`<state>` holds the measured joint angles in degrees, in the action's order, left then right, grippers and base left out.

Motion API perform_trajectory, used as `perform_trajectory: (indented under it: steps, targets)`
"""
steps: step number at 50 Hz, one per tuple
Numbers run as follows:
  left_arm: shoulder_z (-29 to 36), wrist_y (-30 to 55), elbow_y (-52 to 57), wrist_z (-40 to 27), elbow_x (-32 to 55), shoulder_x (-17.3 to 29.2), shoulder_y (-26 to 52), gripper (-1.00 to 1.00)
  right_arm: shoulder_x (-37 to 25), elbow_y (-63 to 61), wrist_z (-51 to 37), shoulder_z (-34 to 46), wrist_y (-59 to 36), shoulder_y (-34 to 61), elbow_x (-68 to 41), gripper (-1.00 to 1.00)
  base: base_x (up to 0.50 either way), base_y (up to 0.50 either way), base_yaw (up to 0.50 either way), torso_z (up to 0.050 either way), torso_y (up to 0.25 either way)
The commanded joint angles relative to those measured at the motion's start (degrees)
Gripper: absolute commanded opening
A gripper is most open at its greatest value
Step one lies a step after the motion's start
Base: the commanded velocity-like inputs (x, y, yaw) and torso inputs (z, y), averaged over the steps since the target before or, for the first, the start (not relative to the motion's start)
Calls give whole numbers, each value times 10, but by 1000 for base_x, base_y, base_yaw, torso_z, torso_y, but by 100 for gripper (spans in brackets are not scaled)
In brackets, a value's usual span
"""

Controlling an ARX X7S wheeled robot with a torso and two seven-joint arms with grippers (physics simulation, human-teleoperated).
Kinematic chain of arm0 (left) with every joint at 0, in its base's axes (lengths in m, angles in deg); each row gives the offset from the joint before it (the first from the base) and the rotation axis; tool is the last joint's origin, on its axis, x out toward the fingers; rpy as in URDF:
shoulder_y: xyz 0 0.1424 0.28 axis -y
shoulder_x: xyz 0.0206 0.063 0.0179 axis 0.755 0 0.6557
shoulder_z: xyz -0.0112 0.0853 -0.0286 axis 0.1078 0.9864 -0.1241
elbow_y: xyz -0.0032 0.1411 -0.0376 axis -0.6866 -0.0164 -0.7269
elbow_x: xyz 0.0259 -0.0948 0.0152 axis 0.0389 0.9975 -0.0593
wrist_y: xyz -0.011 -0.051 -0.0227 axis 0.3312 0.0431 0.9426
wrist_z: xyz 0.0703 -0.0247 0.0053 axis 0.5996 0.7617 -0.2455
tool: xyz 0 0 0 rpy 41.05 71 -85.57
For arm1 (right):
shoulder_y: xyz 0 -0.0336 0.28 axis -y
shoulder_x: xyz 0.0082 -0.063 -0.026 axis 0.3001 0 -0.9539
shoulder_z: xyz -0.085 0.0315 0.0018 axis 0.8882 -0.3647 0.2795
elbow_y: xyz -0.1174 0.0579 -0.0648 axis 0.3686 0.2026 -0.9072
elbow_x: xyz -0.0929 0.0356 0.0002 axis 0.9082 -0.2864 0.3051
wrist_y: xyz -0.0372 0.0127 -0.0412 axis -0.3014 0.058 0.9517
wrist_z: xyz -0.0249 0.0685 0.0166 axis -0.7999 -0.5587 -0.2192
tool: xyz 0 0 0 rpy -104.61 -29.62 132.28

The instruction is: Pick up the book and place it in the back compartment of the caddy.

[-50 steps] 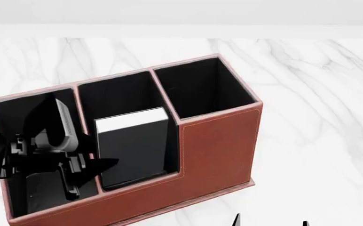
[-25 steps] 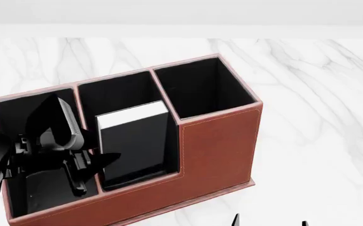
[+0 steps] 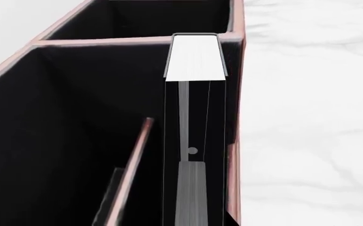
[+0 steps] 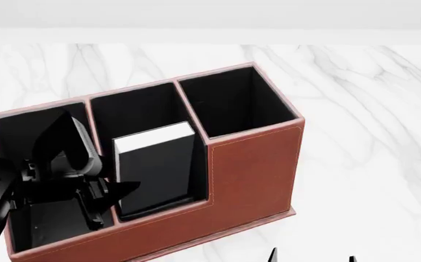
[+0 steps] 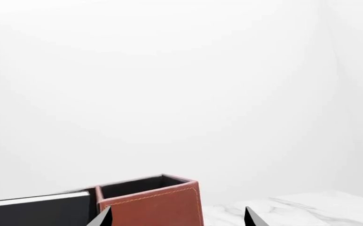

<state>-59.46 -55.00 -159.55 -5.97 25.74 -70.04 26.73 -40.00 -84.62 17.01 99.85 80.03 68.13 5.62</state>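
Observation:
The black book point(image 4: 160, 169) with white page edges stands upright inside the middle of the three tall compartments of the reddish-brown caddy point(image 4: 254, 169). My left gripper point(image 4: 127, 190) reaches in from the left compartment, shut on the book's near edge. In the left wrist view the book point(image 3: 194, 56) fills the middle, edge on, close to the caddy wall point(image 3: 235, 155). My right gripper point(image 5: 178, 217) stands open and empty low at the front; only its two fingertips point(image 4: 273, 254) show. The right wrist view catches the book point(image 5: 43, 209) and the caddy point(image 5: 156, 207).
The caddy rests on a white marble table point(image 4: 363, 136) that runs out to the right and behind. A pale wall point(image 4: 210, 16) closes off the back. The caddy's right compartment point(image 4: 232, 103) has only black lining showing.
My left gripper and the book have shifted slightly to the right together inside the middle compartment. The right gripper has not moved.

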Motion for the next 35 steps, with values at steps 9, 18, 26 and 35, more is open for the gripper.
perform_trajectory:
  steps: [9,18,26,35]
  targets:
    - [-75,33,0,-1,-17,-10,11,-100,-1,1,-2,3,1,0,1,100,0,0,0,0,1]
    - [-72,50,0,-7,-17,-14,8,-100,-1,2,-3,4,1,1,1,100,0,0,0,1,1]
    - [-68,71,0,-9,-17,-15,9,-100,0,5,-4,5,1,3,2,100,0,0,0,0,1]
    - [-71,82,0,-12,-16,-15,10,-100,-1,6,-4,6,3,3,2,100,0,0,0,0,1]
